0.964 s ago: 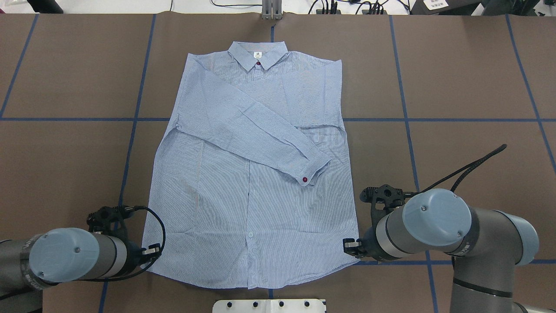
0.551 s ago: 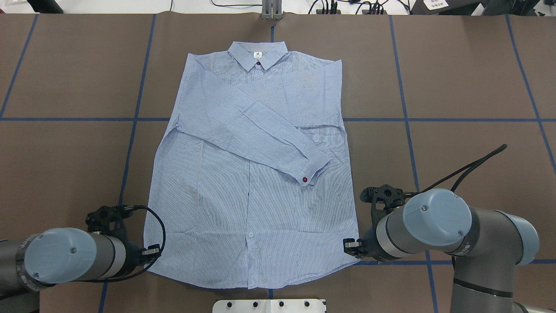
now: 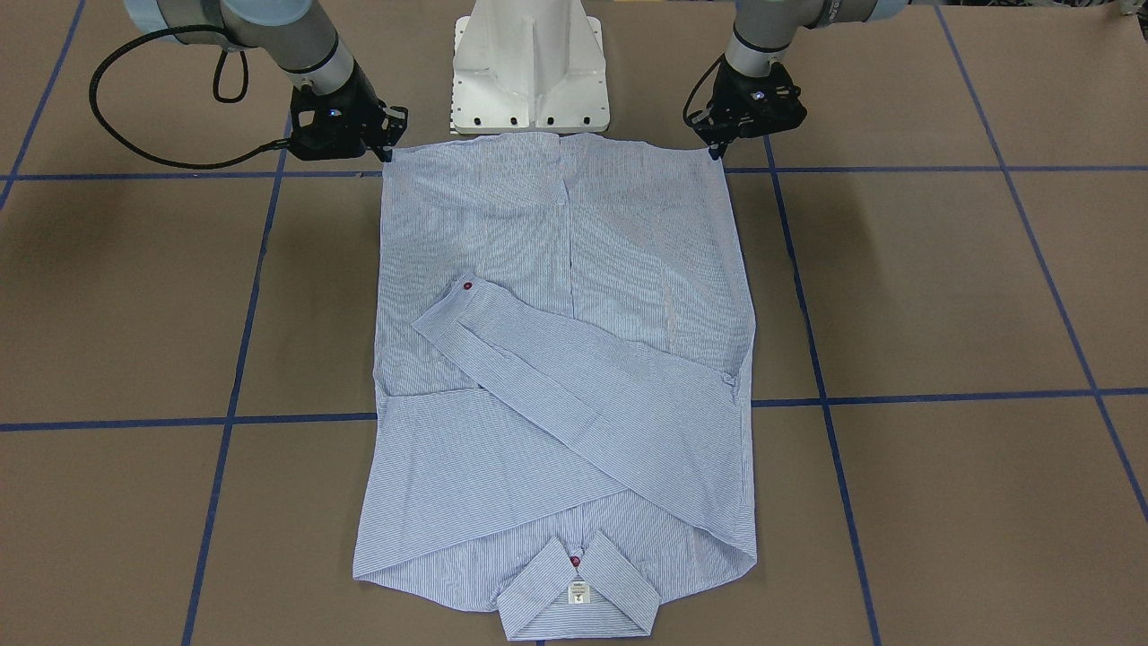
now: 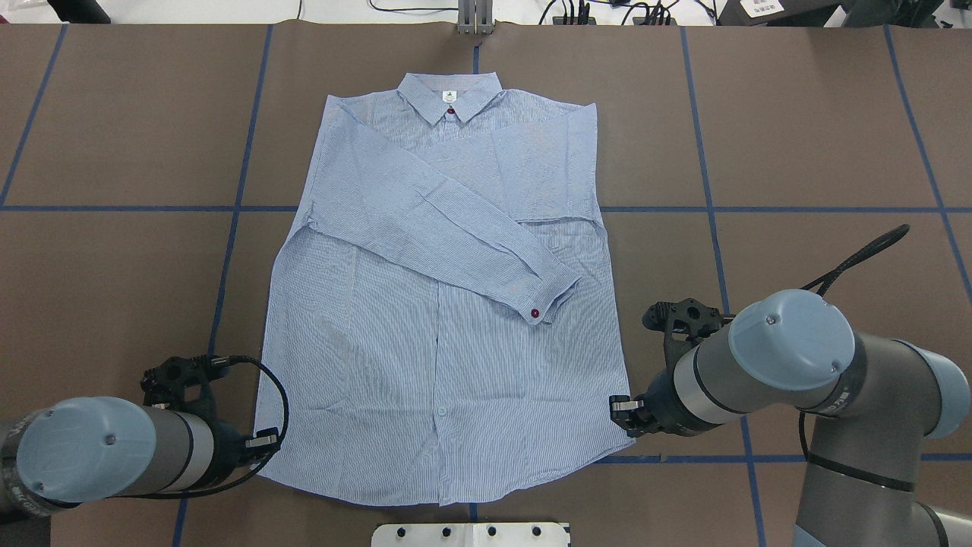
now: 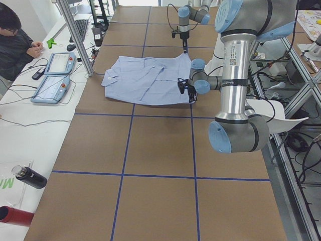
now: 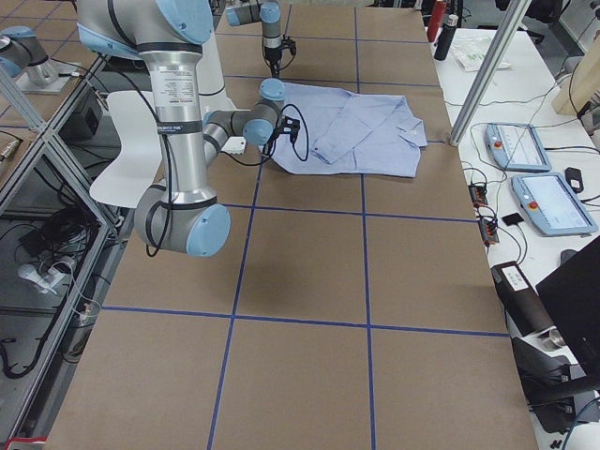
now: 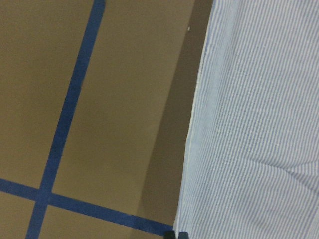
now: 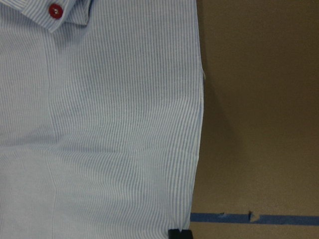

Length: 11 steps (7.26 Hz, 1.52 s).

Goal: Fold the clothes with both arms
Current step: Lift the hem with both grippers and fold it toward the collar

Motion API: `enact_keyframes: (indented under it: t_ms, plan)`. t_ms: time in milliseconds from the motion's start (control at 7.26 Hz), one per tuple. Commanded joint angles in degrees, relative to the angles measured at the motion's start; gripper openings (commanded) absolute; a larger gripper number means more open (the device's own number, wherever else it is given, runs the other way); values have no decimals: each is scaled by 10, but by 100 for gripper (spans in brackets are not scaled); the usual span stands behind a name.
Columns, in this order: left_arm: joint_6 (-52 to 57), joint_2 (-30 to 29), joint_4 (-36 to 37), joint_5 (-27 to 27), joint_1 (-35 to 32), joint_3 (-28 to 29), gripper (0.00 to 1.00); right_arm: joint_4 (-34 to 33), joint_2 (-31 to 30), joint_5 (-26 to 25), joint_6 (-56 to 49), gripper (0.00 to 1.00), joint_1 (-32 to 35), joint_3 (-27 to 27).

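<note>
I am looking at a brown surface (image 4: 835, 114) crossed by blue tape lines. The striped shirt (image 4: 395, 365) lies front up on its middle, well clear of both end edges. Its hem is at the robot's edge and its neck points to the far edge.

The left arm (image 4: 91, 456) reaches in low from the robot-side edge to the shirt's left hem corner. The right arm (image 4: 790, 357) does the same at the right hem corner. The white pedestal (image 3: 529, 63) stands between them at that edge, just behind the hem.

One long sleeve (image 4: 440, 228) lies folded slantwise across the chest, its cuff ending right of the button line. The other sleeve is folded flat across the upper chest beneath it.

The left pincer (image 3: 715, 152) is closed on the left hem corner. The right pincer (image 3: 388, 152) is closed on the right one. The hem runs nearly straight between them. In both wrist views a shadow beside the shirt's side edge shows the cloth slightly raised off the surface there.

The collar (image 4: 421, 95) lies flat and open, nearest the far edge. Inside it sits a small white neck label (image 4: 449, 96), with a red button (image 4: 451, 112) just below. A second red button (image 4: 536, 313) marks the cuff.
</note>
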Motion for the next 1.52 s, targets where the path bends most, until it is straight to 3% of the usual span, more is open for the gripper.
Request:
enact_keyframes:
  t_ms: [0,275,826,1102,1377]
  plan:
    - [-1,-2,3,-21,4,-41,0,0,-4,32,0,0,11,25]
    - [-1,-18,9,-57,7,-62,0,2,-16,63,0,0,10,44]
    - [17,-20,21,-60,23,-73,0,4,-30,89,-11,0,33,50]
    - [92,-29,22,-64,-44,-67,0,5,-22,91,-57,0,81,14]
    - [128,-75,22,-96,-110,-31,0,4,34,92,-67,0,113,-37]
